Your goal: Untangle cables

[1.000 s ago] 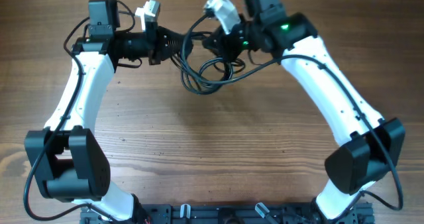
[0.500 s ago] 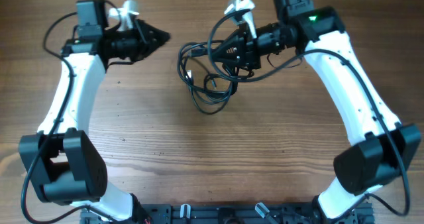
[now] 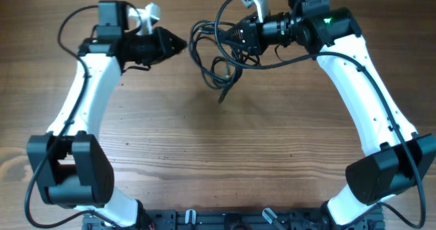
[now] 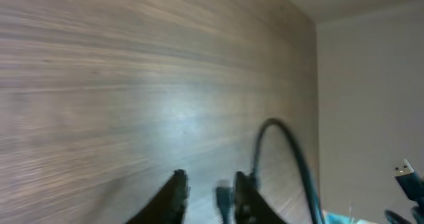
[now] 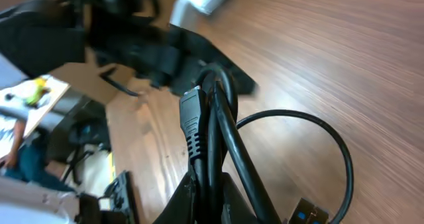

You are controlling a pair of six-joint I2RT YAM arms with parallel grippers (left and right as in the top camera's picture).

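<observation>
The right pincer [image 3: 236, 36] is clamping shut on the cables [image 3: 208, 60], whose tangled black loops are hanging from it over the far part of the bench [image 3: 218, 148]. The left pincer [image 3: 180, 45] is standing slightly parted, gripping nothing, just beside the loops.

Wood-grain tbl [image 3: 204, 155], pale wall [image 4: 371, 85] behind.
</observation>
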